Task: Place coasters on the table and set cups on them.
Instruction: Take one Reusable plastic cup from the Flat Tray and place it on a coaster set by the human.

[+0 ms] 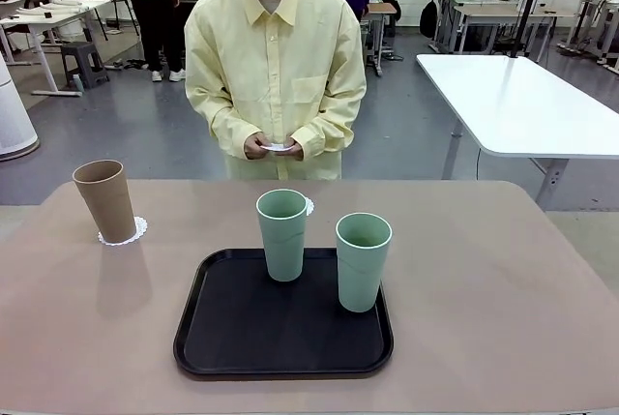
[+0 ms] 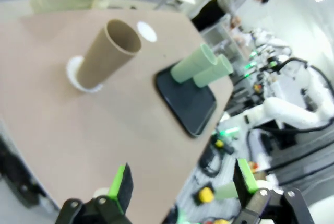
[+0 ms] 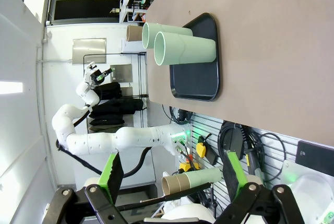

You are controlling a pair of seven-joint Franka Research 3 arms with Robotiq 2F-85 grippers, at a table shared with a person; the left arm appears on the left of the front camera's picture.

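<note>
Standing at left-centre of the front view, the tan cup (image 1: 104,200) sits upright on the first coaster (image 1: 126,233), whose lace edge pokes out to the cup's right. Both are on the beige table (image 1: 503,280). Two green cups are on the black tray (image 1: 242,338) at lower centre. The left green cup (image 1: 282,234) is at the tray's far edge. The right green cup (image 1: 363,261) is just beside it, nearer the cam, not touching. The second coaster (image 1: 309,206) lies on the table just behind the left green cup, mostly hidden by it. The person at top centre holds the third coaster (image 1: 278,147) w/ both hands (image 1: 257,148) in front of the shirt. The left gripper (image 2: 182,182), at the bottom of the left wrist view, is spread wide w/ nothing btwn its green pads, well apart from the tan cup. The right gripper (image 3: 173,174), at the bottom of the right wrist view, is also spread wide & empty, well apart from the tray.
</note>
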